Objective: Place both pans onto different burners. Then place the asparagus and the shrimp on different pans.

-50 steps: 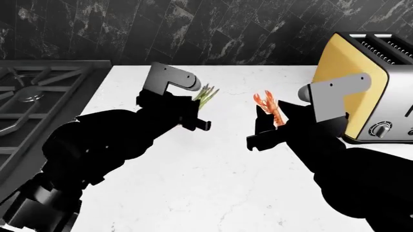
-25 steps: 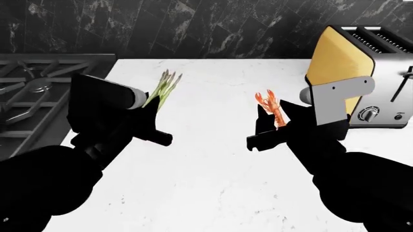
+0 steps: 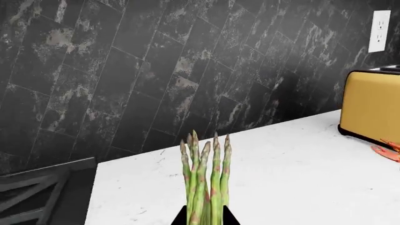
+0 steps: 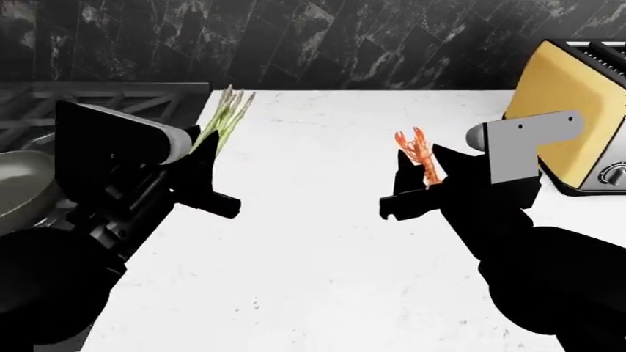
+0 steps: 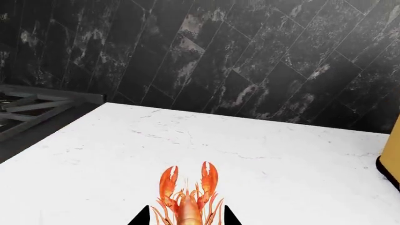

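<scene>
My left gripper (image 4: 207, 160) is shut on the asparagus (image 4: 221, 119), a bundle of green spears held in the air above the white counter's left part, close to the stove edge. In the left wrist view the asparagus (image 3: 205, 176) rises from between the tips of that gripper (image 3: 205, 218). My right gripper (image 4: 421, 185) is shut on the orange shrimp (image 4: 421, 155), held above the counter's middle. The shrimp (image 5: 187, 193) sits between the tips of the right gripper (image 5: 185, 218). One dark grey pan (image 4: 17, 185) shows at the far left on the burners (image 4: 108, 99). Its handle and the other pan are out of view.
A yellow toaster (image 4: 572, 110) stands at the back right of the white counter (image 4: 323, 249). A black marble wall (image 4: 323, 40) runs behind, with a white outlet (image 3: 379, 30). The stove grates (image 5: 31, 112) border the counter on the left.
My left arm has carried the asparagus leftward to the stove edge, and the view has turned left so the pan now shows. My right gripper still holds the shrimp in much the same spot.
</scene>
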You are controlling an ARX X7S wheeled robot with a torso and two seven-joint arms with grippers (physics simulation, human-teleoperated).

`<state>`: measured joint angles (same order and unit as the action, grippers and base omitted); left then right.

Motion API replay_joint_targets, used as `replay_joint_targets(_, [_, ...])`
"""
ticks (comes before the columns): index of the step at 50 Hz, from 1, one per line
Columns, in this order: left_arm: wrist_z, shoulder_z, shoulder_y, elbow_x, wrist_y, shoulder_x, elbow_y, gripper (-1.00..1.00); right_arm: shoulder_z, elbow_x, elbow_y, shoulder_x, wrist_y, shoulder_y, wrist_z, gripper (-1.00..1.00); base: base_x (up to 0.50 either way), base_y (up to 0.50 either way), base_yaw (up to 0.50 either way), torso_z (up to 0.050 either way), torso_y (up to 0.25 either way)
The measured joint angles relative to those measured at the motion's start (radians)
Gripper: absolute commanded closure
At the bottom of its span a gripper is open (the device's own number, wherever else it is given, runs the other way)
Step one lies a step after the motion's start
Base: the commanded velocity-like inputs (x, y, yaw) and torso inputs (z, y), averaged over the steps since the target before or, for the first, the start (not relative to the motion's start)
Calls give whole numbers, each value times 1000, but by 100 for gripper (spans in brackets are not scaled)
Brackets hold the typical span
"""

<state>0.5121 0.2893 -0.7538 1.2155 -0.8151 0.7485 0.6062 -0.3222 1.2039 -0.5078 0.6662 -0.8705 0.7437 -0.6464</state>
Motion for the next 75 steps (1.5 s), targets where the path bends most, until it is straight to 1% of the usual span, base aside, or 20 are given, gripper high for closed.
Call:
replay_joint_targets(15, [37,-11,-92,52,-50,24,12,100,1,22,-11,3,-22,37,-27,100,0,500,0,0,0])
replay_joint_targets(25, [48,-8,-124,63,-67,30,8,100,-1,28,-14,4,-29,54,-34,100,0,500,0,0,0])
replay_joint_targets(75, [42,1,-127,42,-59,42,-14,100,-14,34,-30,11,-34,79,-44,100,0,500,0,0,0])
